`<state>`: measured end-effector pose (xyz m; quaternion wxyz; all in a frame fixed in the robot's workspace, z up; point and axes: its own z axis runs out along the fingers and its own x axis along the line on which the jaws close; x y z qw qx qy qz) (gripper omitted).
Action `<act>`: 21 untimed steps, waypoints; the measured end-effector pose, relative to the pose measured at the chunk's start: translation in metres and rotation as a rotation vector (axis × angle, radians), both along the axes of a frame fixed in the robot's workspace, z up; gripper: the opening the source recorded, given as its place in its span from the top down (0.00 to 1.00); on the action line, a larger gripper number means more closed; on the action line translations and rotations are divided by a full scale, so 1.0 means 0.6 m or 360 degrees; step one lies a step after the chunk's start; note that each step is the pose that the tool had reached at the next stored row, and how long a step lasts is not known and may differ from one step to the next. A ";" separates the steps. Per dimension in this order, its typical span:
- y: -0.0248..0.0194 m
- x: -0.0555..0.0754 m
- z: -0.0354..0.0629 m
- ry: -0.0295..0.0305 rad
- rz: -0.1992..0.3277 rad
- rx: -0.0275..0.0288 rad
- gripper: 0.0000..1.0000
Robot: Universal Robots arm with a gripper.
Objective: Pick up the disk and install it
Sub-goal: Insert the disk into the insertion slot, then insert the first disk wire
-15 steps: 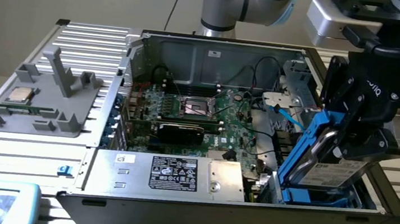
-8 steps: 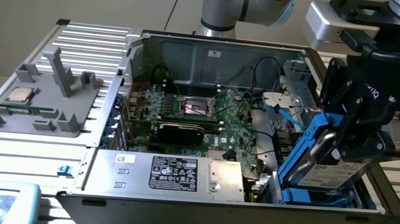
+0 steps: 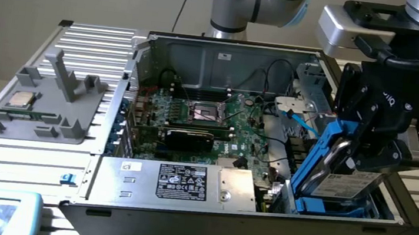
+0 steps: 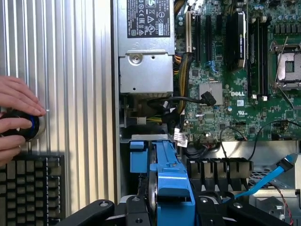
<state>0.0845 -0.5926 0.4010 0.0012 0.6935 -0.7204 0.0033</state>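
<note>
1. Silver metal power-supply box [image 3: 178, 182] with a black label, front-left in the open black computer case [image 3: 259, 233].
2. Silver-grey metal disk [image 3: 347, 179] in a blue plastic bracket, on edge and tilted, over the case's front-right bay. It may jam there or snag the light-blue cable [image 3: 303, 123].
3. Black gripper [image 3: 375, 154], above that bay, clamped on the disk. If the grip slips, the disk would likely drop.

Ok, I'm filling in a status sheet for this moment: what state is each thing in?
disk: upright on edge, gripped, lower end at the blue bay
gripper: shut on the disk
computer case: open, insides exposed
CPU chip: lying on the grey tray, outside the case
hand: resting on a round knob
</note>
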 end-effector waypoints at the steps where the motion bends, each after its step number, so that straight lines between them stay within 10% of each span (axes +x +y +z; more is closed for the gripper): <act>1: 0.0000 0.000 0.000 0.00001 0.0000 0.00000 0.63; 21: 0.0000 0.000 -0.002 0.00005 0.0000 0.00001 0.48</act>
